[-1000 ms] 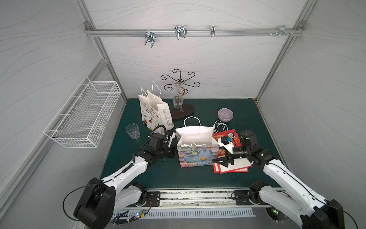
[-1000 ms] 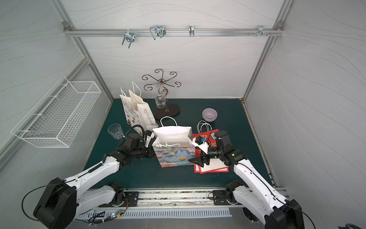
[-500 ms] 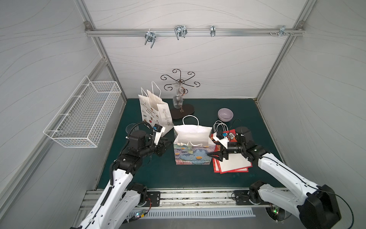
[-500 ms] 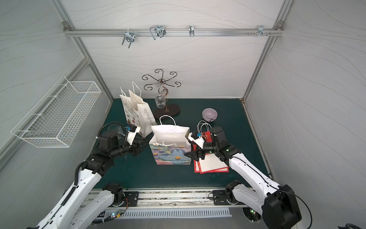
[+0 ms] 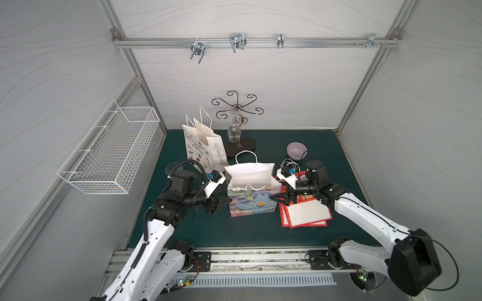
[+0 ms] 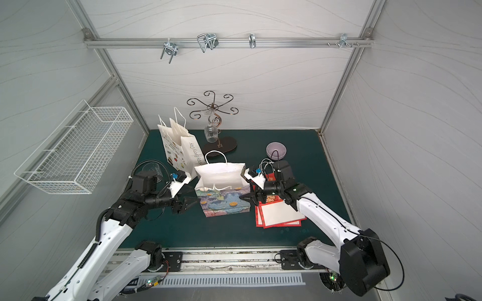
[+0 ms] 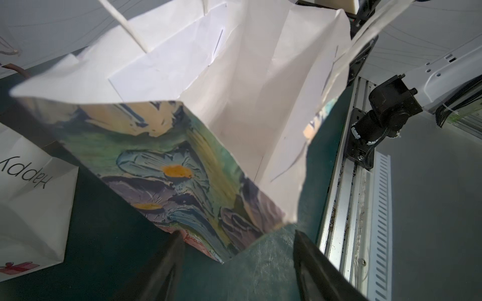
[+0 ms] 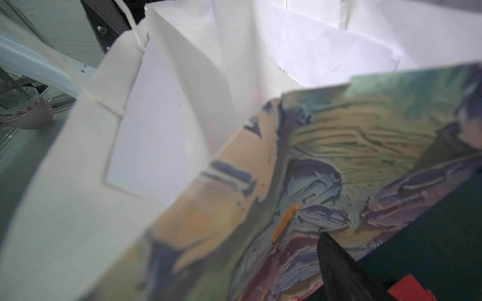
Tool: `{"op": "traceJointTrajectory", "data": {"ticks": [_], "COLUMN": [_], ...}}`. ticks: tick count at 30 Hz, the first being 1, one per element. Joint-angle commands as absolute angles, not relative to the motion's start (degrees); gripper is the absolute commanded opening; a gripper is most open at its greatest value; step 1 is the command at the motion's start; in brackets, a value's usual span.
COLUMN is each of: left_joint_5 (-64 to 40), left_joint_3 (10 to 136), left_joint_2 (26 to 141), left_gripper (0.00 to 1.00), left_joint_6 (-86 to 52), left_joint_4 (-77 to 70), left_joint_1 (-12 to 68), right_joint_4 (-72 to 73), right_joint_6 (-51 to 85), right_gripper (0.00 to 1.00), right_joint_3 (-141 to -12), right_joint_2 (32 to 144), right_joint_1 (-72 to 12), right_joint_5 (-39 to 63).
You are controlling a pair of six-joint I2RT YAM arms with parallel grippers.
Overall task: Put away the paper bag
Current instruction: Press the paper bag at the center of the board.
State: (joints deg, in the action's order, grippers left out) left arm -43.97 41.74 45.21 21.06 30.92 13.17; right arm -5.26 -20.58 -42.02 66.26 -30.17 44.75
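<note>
The paper bag (image 5: 251, 202) (image 6: 224, 200) stands upright mid-table, floral outside, white inside, mouth open and white handles up. My left gripper (image 5: 221, 204) (image 6: 189, 204) is open just left of its upper part. In the left wrist view both dark fingers are spread beside the bag without touching it, the left gripper (image 7: 238, 234) holding nothing. My right gripper (image 5: 280, 199) (image 6: 249, 199) is open at the bag's right side. The right wrist view shows one finger (image 8: 339, 263) against the floral wall (image 8: 326, 161); the wall hides the other.
A white printed bag stands at the back left beside a metal stand with a hanging wine glass (image 5: 234, 133). A purple bowl (image 5: 296, 150) sits back right; flat red bags (image 5: 305, 216) lie under my right arm. A wire basket (image 5: 112, 153) hangs on the left wall; hooks (image 5: 237, 44) line the rail.
My left gripper went from shut to open and drew back from the bag while its arm rose. The right gripper moved left, closer to the bag, which shifted slightly left.
</note>
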Motion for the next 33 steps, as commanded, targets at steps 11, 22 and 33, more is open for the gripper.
{"op": "traceJointTrajectory", "data": {"ticks": [11, 22, 33], "left_joint_5": [-48.0, -48.7, -48.7], "left_joint_3": [40.8, 38.9, 37.2], "left_joint_2": [49.1, 48.5, 47.6], "left_gripper": [0.43, 0.40, 0.24], "left_joint_6": [20.7, 16.1, 15.7], "left_joint_4": [20.9, 19.1, 18.5], "left_joint_1": [13.0, 13.1, 13.1], "right_joint_4": [-12.6, -2.8, 9.1], "right_joint_6": [-16.2, -6.8, -6.1], "right_gripper": [0.86, 0.78, 0.66], "right_joint_3": [-40.0, -35.3, -36.8], "right_joint_2": [58.7, 60.6, 65.9], "right_joint_1": [-28.1, -35.4, -39.5], "right_joint_5": [41.9, 45.8, 41.9]}}
